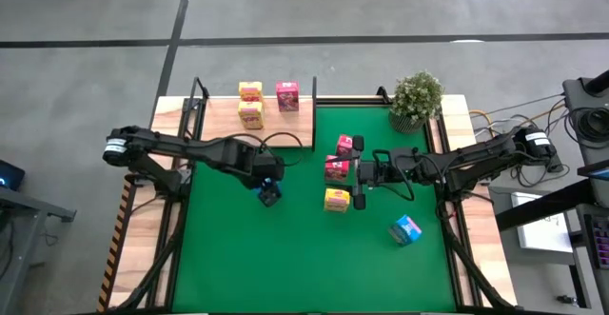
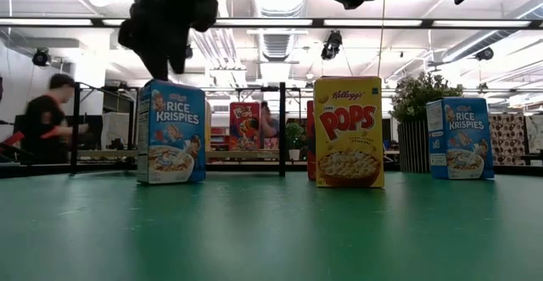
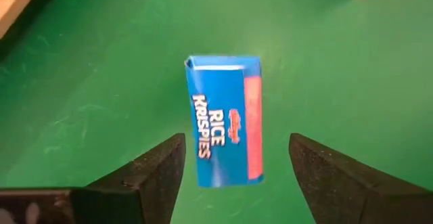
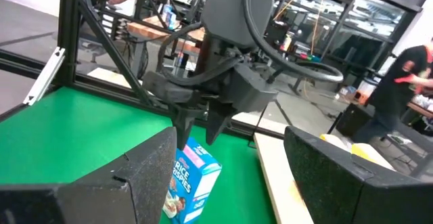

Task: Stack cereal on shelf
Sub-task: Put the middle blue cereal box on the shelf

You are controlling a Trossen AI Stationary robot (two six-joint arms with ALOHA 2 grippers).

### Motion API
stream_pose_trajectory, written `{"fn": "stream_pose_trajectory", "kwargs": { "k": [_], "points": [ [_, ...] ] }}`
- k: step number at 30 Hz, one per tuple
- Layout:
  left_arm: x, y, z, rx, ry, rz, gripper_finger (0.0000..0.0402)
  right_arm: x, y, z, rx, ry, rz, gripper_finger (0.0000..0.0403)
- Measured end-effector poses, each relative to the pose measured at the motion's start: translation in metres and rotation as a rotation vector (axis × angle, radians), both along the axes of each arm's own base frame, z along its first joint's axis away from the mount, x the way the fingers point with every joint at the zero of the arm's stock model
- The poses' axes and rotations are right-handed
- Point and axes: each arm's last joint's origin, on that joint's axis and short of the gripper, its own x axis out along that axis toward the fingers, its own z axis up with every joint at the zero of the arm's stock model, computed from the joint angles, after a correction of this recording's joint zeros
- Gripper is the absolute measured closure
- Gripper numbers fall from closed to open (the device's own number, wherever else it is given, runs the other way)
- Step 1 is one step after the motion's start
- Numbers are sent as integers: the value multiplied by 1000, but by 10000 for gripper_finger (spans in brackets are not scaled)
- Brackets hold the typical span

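A blue Rice Krispies box point(image 3: 223, 119) stands upright on its bottom end on the green mat point(image 1: 285, 258); it also shows in the low view point(image 2: 171, 132). My left gripper point(image 3: 233, 160) hangs open just above the box's top, fingers pointing down, one on either side, not touching; it also shows in the high view point(image 1: 269, 187). My right gripper point(image 1: 358, 174) is open and empty over the mat's middle, pointing level toward the table's left. The light-wood shelf point(image 1: 224, 125) at the far left holds two yellow boxes point(image 1: 250, 104) and a pink box point(image 1: 287, 96).
Two pink boxes point(image 1: 344, 145) point(image 1: 335, 168) and a yellow Pops box point(image 1: 336, 200) stand close beside my right gripper. A second blue box point(image 1: 406, 229) stands toward the near right. A potted plant point(image 1: 416, 99) is at the far right. A person point(image 2: 47, 115) moves beyond the table.
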Motion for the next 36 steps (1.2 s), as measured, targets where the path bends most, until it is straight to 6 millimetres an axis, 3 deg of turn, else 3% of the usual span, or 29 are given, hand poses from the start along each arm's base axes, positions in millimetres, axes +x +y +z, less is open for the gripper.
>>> {"fn": "stream_pose_trajectory", "kwargs": {
  "k": [8,15,24,36],
  "points": [
    [4,0,-4,22,5,9,122,0,0,0,-1,3,0,140],
    [6,1,-9,55,10,-1,121,0,0,0,1,5,0,140],
    [14,0,-23,67,60,-26,147,0,0,-1,0,14,0,140],
    [14,0,-21,64,56,-48,201,0,0,-1,-6,14,-1,140]
  ]
}}
